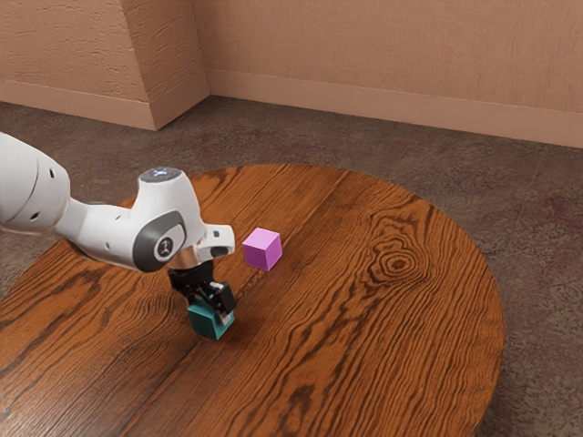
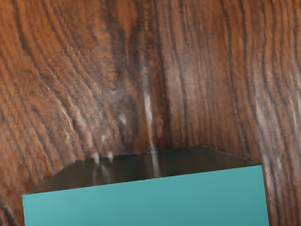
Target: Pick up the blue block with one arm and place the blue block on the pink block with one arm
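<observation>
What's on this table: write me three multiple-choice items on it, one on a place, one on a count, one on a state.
1. Where is the blue block?
A. directly under the gripper
B. on the floor
C. against the wall

2. How many blocks are there?
A. one
B. two
C. three

3. The pink block is:
A. bare on top
B. carrying the blue block
C. held by the gripper

Answers: 1 A, the gripper sits right over it; 2 B, one blue and one pink; 3 A, it stands apart with nothing on it.
</observation>
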Available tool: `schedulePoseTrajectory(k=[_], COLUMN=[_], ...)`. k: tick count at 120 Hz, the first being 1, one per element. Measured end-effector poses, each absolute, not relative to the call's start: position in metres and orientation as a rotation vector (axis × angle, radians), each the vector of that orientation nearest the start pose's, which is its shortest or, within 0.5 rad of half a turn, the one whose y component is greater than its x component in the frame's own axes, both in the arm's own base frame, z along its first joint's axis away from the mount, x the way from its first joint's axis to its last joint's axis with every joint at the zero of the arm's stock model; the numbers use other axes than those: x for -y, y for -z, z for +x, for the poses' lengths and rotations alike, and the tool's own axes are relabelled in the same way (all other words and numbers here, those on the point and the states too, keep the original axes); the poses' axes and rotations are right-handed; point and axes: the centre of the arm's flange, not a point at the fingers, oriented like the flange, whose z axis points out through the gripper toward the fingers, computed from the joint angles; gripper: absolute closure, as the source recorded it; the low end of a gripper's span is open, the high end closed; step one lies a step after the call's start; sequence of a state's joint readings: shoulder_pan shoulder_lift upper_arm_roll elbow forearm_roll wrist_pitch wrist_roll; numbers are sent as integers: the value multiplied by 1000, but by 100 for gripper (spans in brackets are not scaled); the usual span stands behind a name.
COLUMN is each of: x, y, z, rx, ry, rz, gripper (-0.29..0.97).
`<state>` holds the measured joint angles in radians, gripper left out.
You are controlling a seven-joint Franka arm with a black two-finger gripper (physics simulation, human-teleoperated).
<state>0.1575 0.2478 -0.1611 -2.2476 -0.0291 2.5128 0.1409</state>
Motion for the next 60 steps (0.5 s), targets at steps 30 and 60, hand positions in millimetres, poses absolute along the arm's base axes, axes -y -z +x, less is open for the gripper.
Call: schedulePoseTrajectory(k=[30, 60], x=[3, 4], y=[-255, -265], z=[547, 548], rx=[-180, -152], ry=[50, 78], rz=[-3191, -3181], gripper=[17, 31])
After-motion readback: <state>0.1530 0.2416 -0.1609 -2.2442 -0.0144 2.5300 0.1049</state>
